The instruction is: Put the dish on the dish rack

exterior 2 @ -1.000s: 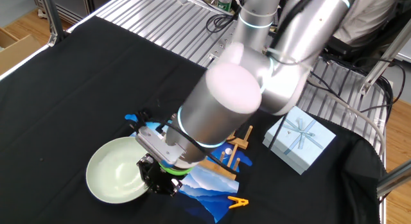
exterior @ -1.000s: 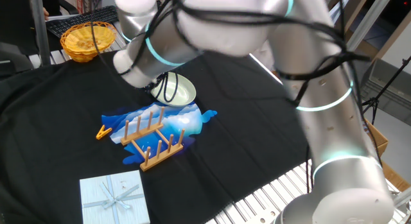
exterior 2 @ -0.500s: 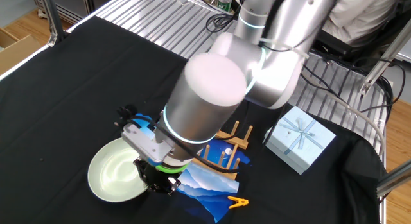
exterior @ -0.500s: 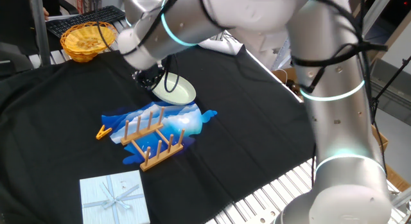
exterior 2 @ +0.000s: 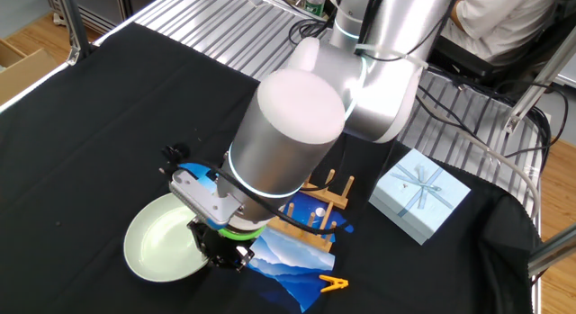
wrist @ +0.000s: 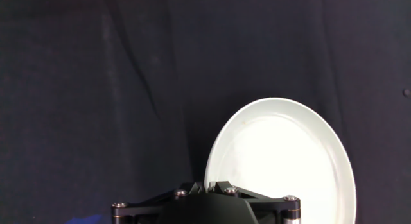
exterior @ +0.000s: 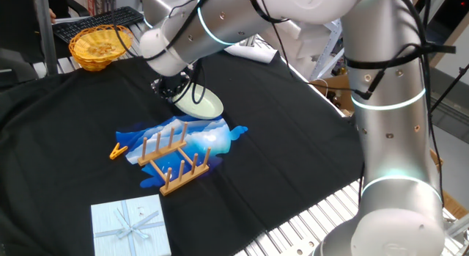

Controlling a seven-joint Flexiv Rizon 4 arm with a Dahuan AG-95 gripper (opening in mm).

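In one fixed view there is one dish (exterior: 200, 103), one dish rack (exterior: 174, 160), one orange clothespin (exterior: 117, 150), one yellow wicker basket (exterior: 99, 45), one pale blue gift box (exterior: 130, 226) tied with a ribbon, and one blue-and-white patterned sheet (exterior: 192, 139) spread under the rack, all on a table covered in black cloth (exterior: 278, 146). The dish is round, shallow, pale green-white and glossy, tilted up from the cloth just beyond the far edge of the sheet, apart from the rack. The gripper (exterior: 174, 91) sits low at the dish's upper-left rim, but the arm's wrist hides the fingertips, so from here I cannot tell whether they are spread or pinching. In the other fixed view the same single dish (exterior 2: 162, 251) is tilted beside the sheet (exterior 2: 290, 251), its gripped rim raised off the cloth, with the rack (exterior 2: 322, 204) partly hidden behind the arm, the clothespin (exterior 2: 334, 282) at the sheet's near edge and the gift box (exterior 2: 419, 194) well apart. The gripper (exterior 2: 223, 253) hangs over the dish's rim nearest the sheet; its fingers are again masked by its own body. In the hand view only one dish (wrist: 282, 161) shows, a plain bright oval with a raised rim against the dark cloth, its lower edge running under the gripper's black mount; the fingertips show at the bottom centre, closed on the dish's rim.
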